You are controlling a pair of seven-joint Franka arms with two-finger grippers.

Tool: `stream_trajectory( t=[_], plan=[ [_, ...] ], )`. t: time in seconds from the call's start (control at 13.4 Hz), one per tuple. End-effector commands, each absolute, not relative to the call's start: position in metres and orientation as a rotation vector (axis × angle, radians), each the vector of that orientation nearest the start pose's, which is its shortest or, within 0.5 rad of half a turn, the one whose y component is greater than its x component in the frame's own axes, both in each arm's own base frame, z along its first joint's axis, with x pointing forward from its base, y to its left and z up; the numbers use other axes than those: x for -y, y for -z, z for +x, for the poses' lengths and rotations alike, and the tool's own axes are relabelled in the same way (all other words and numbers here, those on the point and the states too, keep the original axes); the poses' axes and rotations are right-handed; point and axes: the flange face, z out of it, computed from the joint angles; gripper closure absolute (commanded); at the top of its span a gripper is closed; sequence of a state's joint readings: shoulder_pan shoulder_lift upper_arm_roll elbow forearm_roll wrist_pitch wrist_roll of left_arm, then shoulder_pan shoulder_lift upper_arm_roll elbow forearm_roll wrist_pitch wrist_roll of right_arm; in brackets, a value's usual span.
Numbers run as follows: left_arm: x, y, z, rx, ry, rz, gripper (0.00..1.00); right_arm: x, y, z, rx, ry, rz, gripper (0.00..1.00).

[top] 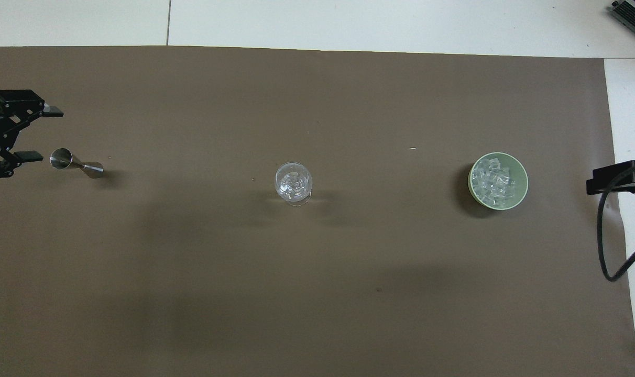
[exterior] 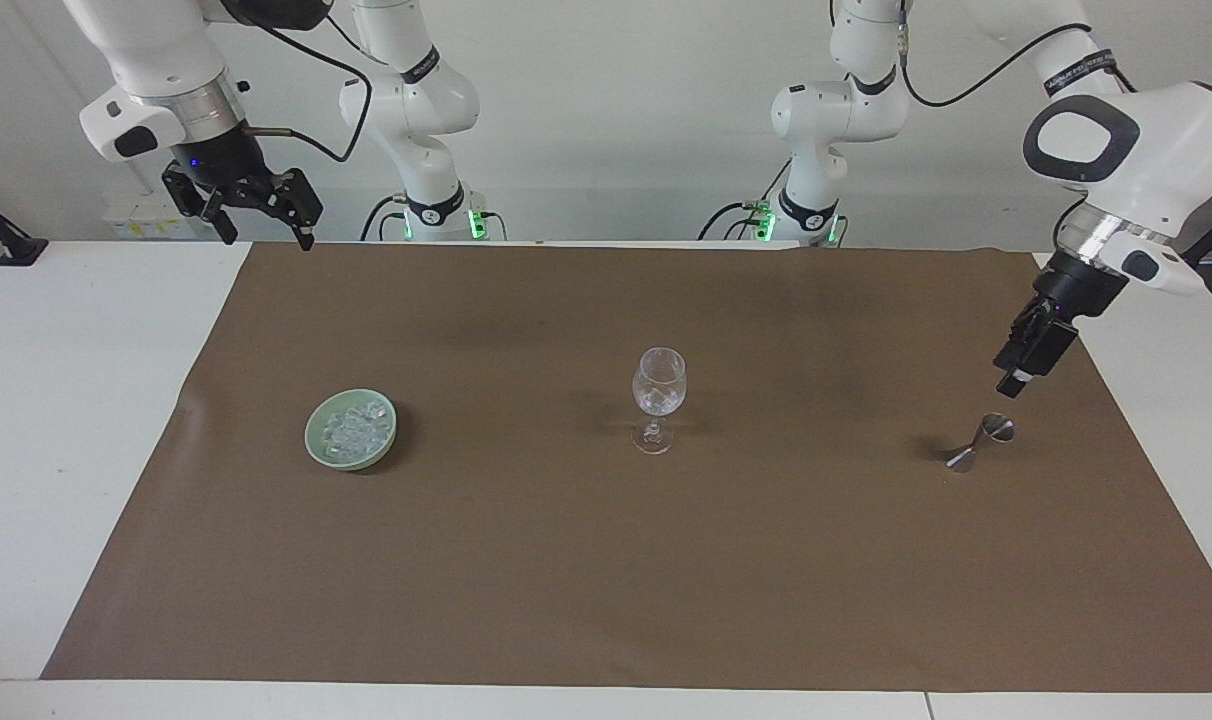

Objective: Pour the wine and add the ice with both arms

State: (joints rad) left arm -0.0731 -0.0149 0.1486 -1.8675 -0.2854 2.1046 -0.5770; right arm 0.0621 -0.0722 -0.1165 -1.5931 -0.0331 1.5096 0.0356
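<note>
Jigger [exterior: 980, 443]: stood upright on the brown mat [exterior: 606, 600] at the left arm's end, its long axis vertical
Left gripper [exterior: 1016, 378]: held well above the jigger's rim, beside it toward the mat's edge, jaws spread wide, nothing pinched
Right gripper [exterior: 258, 212]: kept waiting high over the mat's side edge, jaws spread, empty
Ice [exterior: 354, 428]: piled in the green bowl [exterior: 318, 447] at the right arm's end
Glass [exterior: 658, 396]: placed mid-mat, well apart from both, so open room is left around it
</note>
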Motion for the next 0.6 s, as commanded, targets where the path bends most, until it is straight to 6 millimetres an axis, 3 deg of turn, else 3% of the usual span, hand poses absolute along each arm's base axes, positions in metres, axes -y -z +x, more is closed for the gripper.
stream_trajectory(
  t=[0.0, 0.15, 0.37, 0.52],
  plan=[
    [-0.007, -0.552, 0.585, 1.038, 0.246, -3.146, 0.0, 0.029, -0.648, 0.518, -0.16, 0.006, -3.144, 0.0],
    [0.012, -0.565, 0.583, 0.836, 0.205, -3.122, 0.0, 0.025, -0.648, 0.518, -0.148, 0.006, -3.145, 0.0],
    [0.016, -0.584, 0.588, 0.526, 0.122, -3.125, 0.0, 0.024, -0.648, 0.518, -0.148, 0.004, -3.145, 0.0],
    [0.016, -0.6, 0.588, 0.458, 0.113, -3.133, 0.0, 0.026, -0.648, 0.518, -0.152, 0.004, -3.145, 0.0]
  ],
)
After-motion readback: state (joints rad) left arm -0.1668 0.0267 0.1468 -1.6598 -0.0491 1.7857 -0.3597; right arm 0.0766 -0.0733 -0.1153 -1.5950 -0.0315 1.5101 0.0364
